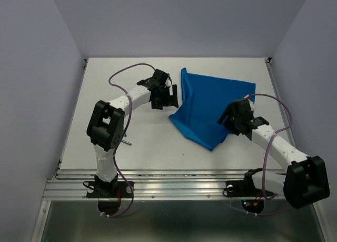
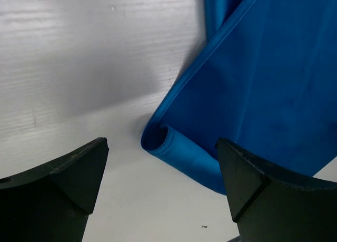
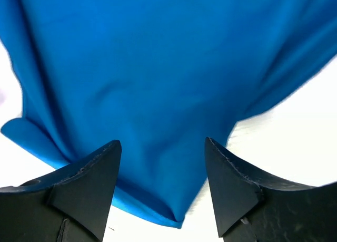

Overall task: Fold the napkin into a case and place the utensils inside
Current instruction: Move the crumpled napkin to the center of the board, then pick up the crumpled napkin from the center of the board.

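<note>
Where the two arms reach out from the near edge, a white table with a matte, faintly streaked surface fills the middle of the top view. A ribbed aluminium rail runs along its near side.

On the far right part of the table lies the napkin, a plain bright blue cloth with a soft sheen and shallow creases. It is loosely doubled over into an uneven wedge that narrows to a point toward the near edge. Its left corner curls back on itself in a small rolled loop.

Above that rolled corner, the left gripper has its dark, wedge-shaped jaws spread wide, with nothing between them but cloth and table below. Over the napkin's near right part, the right gripper is likewise spread, grasping nothing.

Beside the left arm's lower black joint, a grey utensil shows as a slim metal sliver on the table, well apart from the napkin and too small to tell its kind.
</note>
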You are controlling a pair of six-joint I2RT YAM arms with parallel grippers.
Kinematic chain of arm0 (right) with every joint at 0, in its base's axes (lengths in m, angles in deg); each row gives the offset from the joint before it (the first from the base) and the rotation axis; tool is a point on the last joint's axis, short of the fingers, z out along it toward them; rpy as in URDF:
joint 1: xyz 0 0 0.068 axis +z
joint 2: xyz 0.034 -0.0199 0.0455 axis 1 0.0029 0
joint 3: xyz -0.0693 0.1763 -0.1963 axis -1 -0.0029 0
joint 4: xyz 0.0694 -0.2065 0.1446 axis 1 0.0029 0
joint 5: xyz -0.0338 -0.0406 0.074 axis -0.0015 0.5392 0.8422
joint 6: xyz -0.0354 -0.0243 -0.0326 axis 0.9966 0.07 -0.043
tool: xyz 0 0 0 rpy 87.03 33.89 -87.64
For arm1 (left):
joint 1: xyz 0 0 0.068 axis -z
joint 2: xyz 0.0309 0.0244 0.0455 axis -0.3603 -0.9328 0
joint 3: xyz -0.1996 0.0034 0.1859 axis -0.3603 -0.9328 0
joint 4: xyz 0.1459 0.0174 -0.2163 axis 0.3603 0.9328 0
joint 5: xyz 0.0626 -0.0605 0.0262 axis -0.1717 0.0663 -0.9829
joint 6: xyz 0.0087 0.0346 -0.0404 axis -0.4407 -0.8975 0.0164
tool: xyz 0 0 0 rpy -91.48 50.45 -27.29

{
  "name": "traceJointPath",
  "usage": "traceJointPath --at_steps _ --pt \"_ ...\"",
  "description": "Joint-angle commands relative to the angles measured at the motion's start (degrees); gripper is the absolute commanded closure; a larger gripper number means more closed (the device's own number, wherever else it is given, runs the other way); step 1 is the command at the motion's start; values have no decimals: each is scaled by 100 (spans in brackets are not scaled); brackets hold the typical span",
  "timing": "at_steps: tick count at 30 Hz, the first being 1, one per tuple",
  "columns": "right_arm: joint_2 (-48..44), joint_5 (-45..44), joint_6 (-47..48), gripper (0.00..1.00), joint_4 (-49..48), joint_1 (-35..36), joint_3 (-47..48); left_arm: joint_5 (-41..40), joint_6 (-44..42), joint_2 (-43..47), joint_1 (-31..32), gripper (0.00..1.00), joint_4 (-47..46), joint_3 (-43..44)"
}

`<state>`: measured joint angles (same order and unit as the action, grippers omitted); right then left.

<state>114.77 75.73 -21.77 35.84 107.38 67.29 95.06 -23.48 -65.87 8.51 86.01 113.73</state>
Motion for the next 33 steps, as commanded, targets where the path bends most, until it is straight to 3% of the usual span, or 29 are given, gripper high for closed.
traceJointPath --at_steps 1,6,11,14,15,18,21,28,33 --pt "102 310 -155 30 54 -190 -118 336 -18 79 113 5 -175 -484" --pt "287 240 -146 30 45 -190 -144 424 131 -35 342 7 -342 -670" --pt "173 161 -172 30 62 -190 -276 477 193 -141 447 14 -421 -652" --pt "50 204 -225 27 62 -312 -416 485 228 -272 491 27 -448 -608" --pt "15 222 -234 27 71 -313 -443 494 228 -334 500 32 -439 -591" --pt "-213 240 -243 26 202 -374 -540 495 211 -369 509 100 -282 -433" --pt "-459 170 -251 26 439 -427 -610 109 193 -229 457 100 -9 -292" --pt "-794 195 -102 27 844 -427 -672 54 579 561 70 100 -351 -687" --pt "-715 327 -102 34 792 -427 -830 222 852 869 -53 100 -641 -854"
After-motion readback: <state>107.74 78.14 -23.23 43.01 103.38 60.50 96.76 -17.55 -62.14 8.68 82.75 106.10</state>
